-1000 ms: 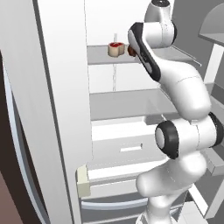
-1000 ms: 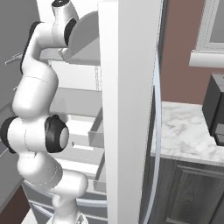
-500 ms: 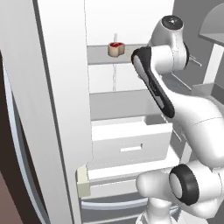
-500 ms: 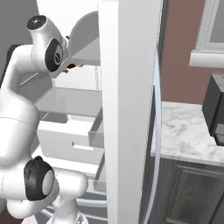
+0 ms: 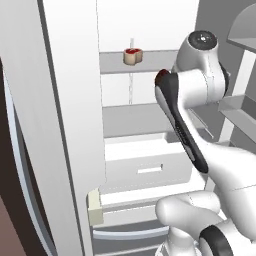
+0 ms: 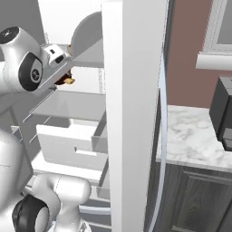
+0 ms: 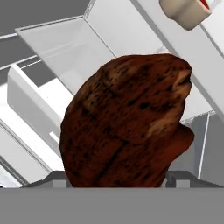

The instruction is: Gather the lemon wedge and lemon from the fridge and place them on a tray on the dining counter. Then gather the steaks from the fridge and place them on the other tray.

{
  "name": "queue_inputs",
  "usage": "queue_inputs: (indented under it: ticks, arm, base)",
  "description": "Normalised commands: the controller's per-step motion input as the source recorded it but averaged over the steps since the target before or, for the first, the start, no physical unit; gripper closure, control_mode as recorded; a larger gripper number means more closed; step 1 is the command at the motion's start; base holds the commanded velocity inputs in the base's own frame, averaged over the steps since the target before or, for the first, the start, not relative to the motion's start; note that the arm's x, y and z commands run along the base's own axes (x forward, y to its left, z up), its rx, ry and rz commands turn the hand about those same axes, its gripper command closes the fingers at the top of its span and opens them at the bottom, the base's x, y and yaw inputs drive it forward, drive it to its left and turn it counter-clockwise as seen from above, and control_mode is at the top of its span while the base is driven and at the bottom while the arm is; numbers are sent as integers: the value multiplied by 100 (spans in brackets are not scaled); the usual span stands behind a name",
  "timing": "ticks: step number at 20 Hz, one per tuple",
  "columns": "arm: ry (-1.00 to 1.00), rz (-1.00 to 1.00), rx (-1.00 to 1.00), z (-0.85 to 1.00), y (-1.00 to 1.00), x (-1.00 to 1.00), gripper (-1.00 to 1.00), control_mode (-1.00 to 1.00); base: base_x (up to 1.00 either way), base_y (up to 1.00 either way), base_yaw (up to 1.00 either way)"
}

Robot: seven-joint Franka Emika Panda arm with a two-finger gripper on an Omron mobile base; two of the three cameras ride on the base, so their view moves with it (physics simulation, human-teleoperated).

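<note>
Jaws clamp the brown steak (image 7: 127,122), filling the hand view's centre; a second steak (image 7: 186,12) sits on the fridge shelf (image 5: 150,61) at one o'clock, drawer (image 5: 145,167) edge below

The left base view looks forward from behind the arm into the open fridge (image 5: 150,120). The right base view faces the same fridge interior past its door edge (image 6: 131,113), with the counter (image 6: 195,140) to the side. Both share the shelves and drawer (image 5: 150,170). The hand view sits very close behind the steak (image 7: 127,122), facing the shelves beyond the hand.
</note>
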Motion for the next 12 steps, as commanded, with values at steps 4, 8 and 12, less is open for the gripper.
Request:
queue_inputs:
  ticks: [4, 8, 12]
  arm:
    - [13, -8, 0, -12, 19, -71, 100, -100]
    - [13, -8, 0, -14, 19, -67, 100, -100]
    - [9, -7, 0, -22, 8, -72, 100, -100]
  base:
    - [0, 0, 0]
    - [0, 0, 0]
    - [0, 0, 0]
